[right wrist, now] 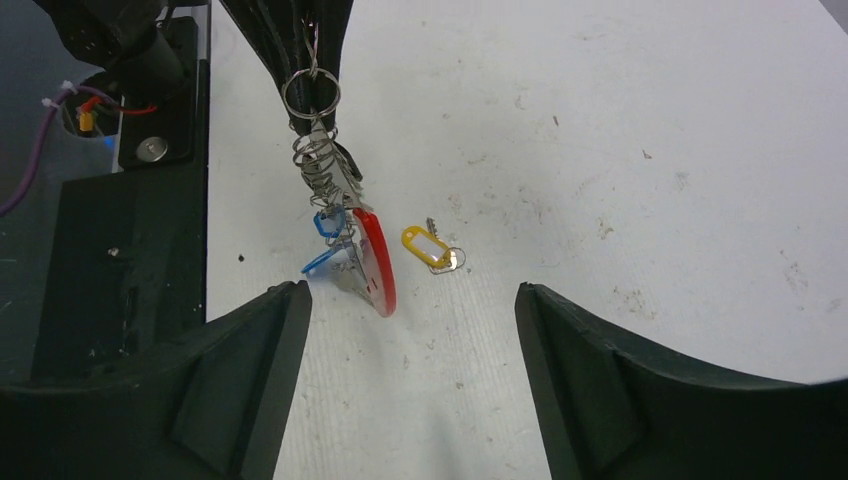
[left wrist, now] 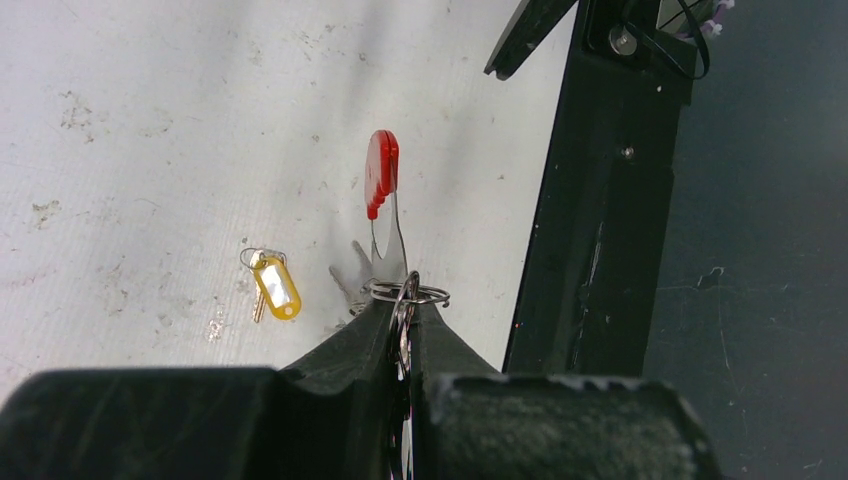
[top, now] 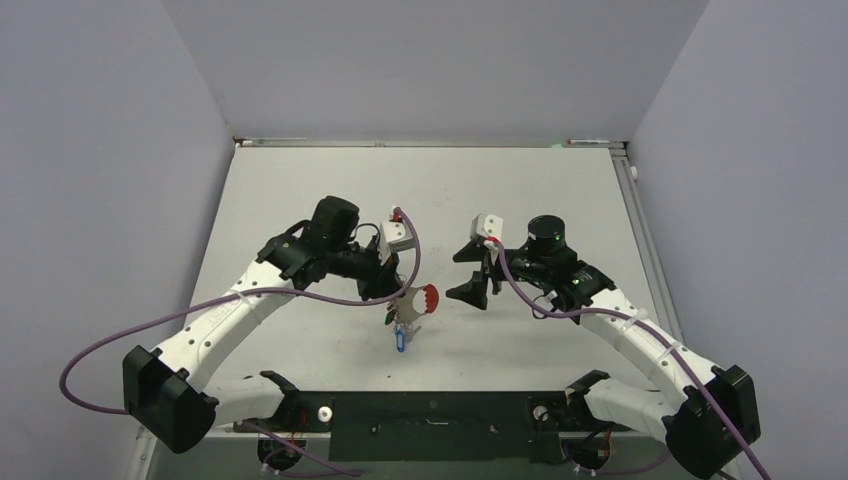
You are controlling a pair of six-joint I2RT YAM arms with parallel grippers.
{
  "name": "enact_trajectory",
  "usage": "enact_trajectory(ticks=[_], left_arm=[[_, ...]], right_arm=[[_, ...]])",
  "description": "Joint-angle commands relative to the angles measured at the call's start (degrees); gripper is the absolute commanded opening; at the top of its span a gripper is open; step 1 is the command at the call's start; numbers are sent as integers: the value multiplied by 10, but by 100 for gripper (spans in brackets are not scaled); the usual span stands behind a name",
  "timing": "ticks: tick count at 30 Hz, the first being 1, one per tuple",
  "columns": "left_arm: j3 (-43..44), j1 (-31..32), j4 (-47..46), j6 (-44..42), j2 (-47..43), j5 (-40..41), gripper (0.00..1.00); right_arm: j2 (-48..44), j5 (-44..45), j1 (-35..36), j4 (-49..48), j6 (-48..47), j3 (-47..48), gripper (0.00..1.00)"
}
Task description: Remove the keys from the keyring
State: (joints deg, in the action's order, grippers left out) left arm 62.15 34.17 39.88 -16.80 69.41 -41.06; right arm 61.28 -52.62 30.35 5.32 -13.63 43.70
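My left gripper [top: 393, 290] is shut on the wire rings [left wrist: 408, 293] of the keyring bunch and holds it above the table. The keyring's red crescent [top: 428, 298] with its grey toothed strip [left wrist: 386, 238] hangs from the rings; it also shows in the right wrist view [right wrist: 378, 262]. Blue-tagged keys [right wrist: 324, 226] hang beside it and show in the top view [top: 402, 340]. A yellow-tagged key [left wrist: 276, 286] lies loose on the table, also in the right wrist view [right wrist: 427, 247]. My right gripper [top: 478, 282] is open and empty, a short way right of the bunch, jaws wide [right wrist: 410, 335].
A black base plate [top: 430, 425] runs along the table's near edge between the arm bases; it shows at the right of the left wrist view [left wrist: 600, 220] and at the left of the right wrist view [right wrist: 110, 250]. Walls enclose the white table [top: 300, 180].
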Motion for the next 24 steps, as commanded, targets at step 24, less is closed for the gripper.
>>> enact_trajectory(ticks=[24], left_arm=[[49,115,-4,-627,-111,359,0]], right_arm=[[-46,9,-33,-39,113,44,80]])
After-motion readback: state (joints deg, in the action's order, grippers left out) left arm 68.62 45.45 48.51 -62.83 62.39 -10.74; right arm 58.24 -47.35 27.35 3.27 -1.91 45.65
